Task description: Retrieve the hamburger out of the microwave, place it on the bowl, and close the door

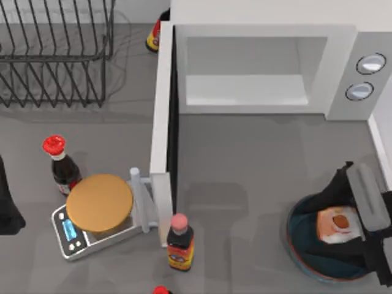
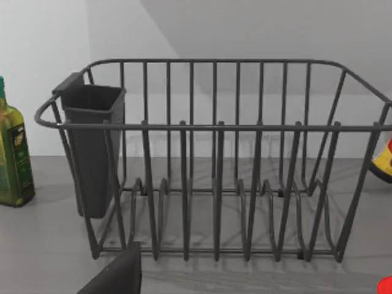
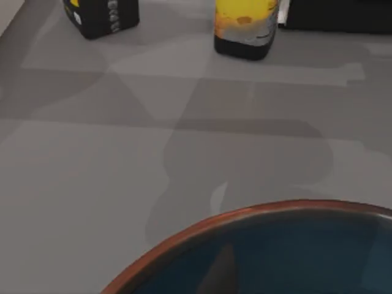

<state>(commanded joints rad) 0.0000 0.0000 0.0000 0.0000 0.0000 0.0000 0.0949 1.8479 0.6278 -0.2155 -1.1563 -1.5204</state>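
Jaws of our right gripper (image 1: 343,236) look closed around the small pale cream hamburger with orange-brown edges and a red-orange spot (image 1: 336,224); black arm parts cover the fingertips, so grasp is a judgement, not a clear sighting. Hamburger sits right over the wide round dark blue bowl with the thin reddish-brown rim (image 1: 294,245), at the table's right near edge. Whether it rests on the bowl floor or hangs just above, we cannot tell. Right wrist view gives us the bowl rim (image 3: 202,229) and bare grey tabletop (image 3: 122,153) beyond.

Step in hand, we judge: placing the hamburger. Retrieval done, since the grey cavity of the large white boxy microwave (image 1: 251,73) is empty. Tall flat white door with its white bar handle (image 1: 160,135) stands wide open, reaching toward the flat tan-orange disc on a silver scale (image 1: 99,202) and a red-capped sauce bottle (image 1: 180,244).

Next: release over the bowl, lift clear, then swing the door shut; scale and bottle sit close to the door's free edge.

Left arm parked at the left table edge (image 1: 9,211), facing the dark wire dish rack (image 2: 214,159).
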